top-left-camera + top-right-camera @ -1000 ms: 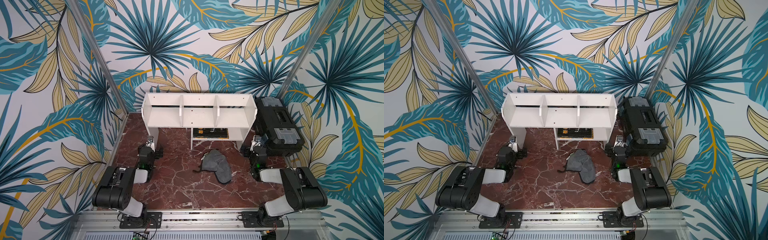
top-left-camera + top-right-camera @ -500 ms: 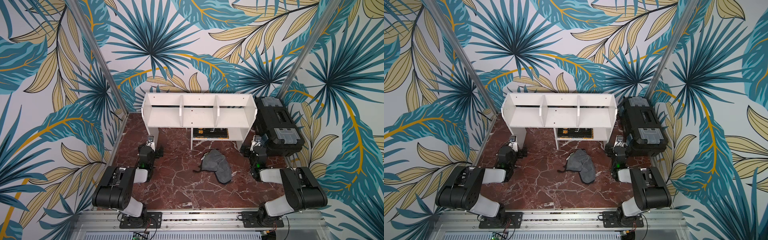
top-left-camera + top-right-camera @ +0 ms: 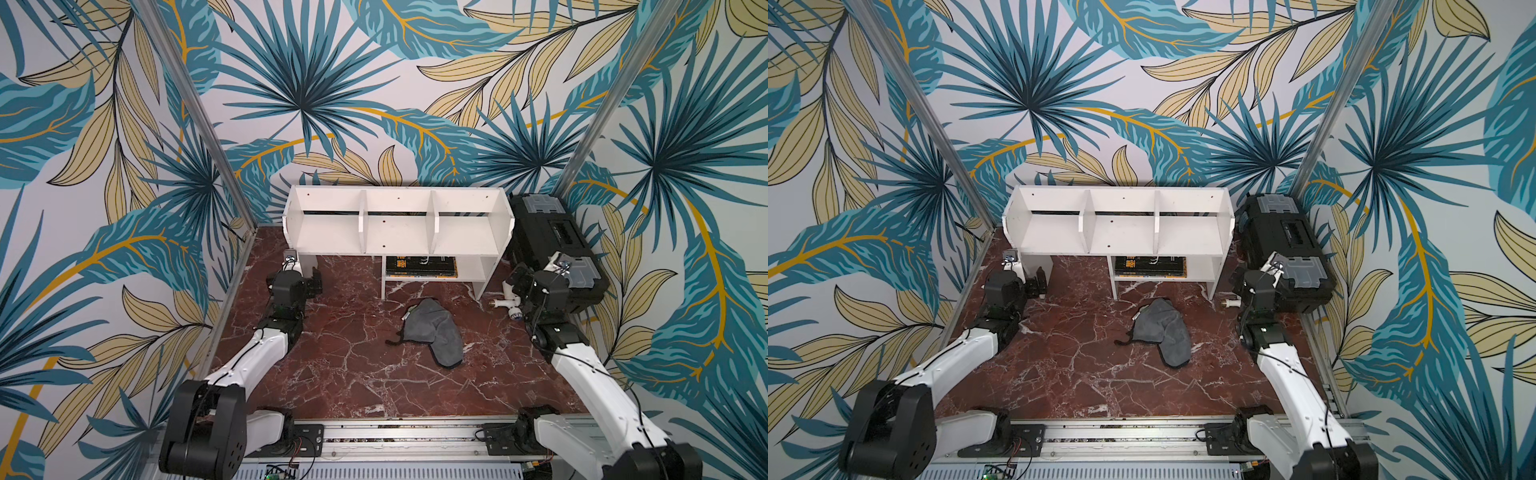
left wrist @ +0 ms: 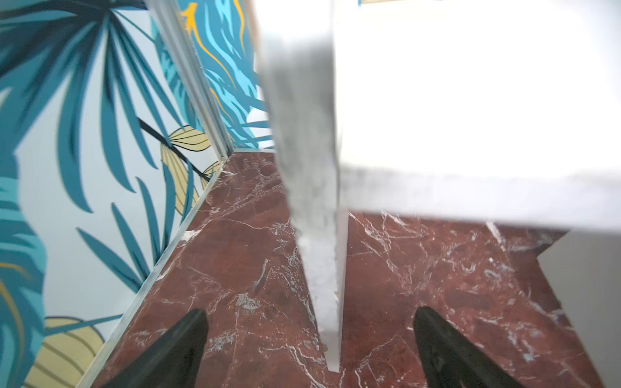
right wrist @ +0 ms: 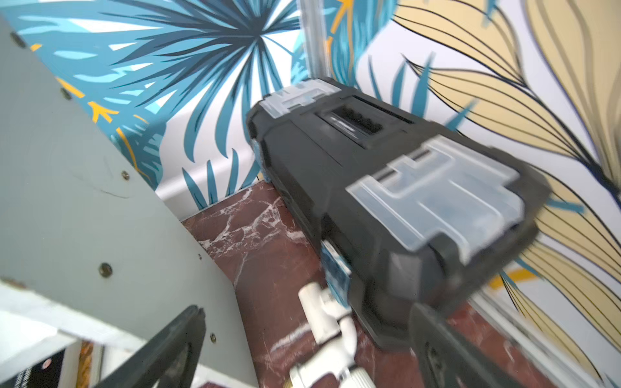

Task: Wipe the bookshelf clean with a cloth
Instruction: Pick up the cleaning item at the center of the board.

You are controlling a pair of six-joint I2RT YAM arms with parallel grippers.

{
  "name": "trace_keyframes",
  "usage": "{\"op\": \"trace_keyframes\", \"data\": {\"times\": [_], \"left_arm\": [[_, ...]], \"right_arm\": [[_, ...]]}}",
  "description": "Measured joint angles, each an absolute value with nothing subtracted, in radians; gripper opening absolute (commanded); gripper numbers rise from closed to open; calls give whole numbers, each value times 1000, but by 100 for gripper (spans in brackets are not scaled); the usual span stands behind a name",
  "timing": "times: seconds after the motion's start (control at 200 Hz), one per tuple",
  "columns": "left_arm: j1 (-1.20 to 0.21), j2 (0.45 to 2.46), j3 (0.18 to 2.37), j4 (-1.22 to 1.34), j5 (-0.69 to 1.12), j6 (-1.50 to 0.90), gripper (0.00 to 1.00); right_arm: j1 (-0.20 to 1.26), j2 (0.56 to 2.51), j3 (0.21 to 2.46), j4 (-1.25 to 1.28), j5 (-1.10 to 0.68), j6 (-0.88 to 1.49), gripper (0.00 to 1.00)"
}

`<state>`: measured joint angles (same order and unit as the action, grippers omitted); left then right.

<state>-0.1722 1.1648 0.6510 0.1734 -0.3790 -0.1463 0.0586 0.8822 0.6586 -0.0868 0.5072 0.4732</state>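
Left gripper (image 4: 311,312) is spread wide and empty, with the bookshelf (image 3: 399,232) leg showing between its black fingers (image 4: 174,342). Only that wrist view shows the white board's edge as rough and chipped. Right gripper (image 5: 305,309) is just as wide, also empty, above a white pipe fitting (image 5: 327,322) beside the black toolbox (image 5: 386,188), which sits at three o'clock of the shelf. Only the top views catch the cloth (image 3: 432,332): soft, crumpled grey, lying on red marble floor (image 3: 340,374) at six o'clock from the cubby.
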Motion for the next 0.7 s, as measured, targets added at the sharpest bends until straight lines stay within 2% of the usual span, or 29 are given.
{"op": "trace_keyframes", "data": {"times": [0.1, 0.17, 0.295, 0.381, 0.486, 0.701], "left_arm": [[-228, 1048, 665, 4, -425, -299, 90], [-255, 982, 662, -97, -417, -390, 85], [-322, 859, 615, -210, -373, -503, 85], [-369, 783, 584, -279, -334, -542, 85], [-397, 734, 582, -318, -292, -554, 86], [-406, 777, 608, -387, -190, -519, 87]], "right_arm": [[109, 805, 620, -269, 464, 579, 100], [261, 844, 628, -383, 496, 648, 100], [639, 1076, 752, -591, 590, 797, 100], [776, 1254, 882, -661, 640, 881, 100], [839, 1396, 940, -625, 625, 949, 100], [839, 1546, 901, -475, 532, 1039, 100]]}}
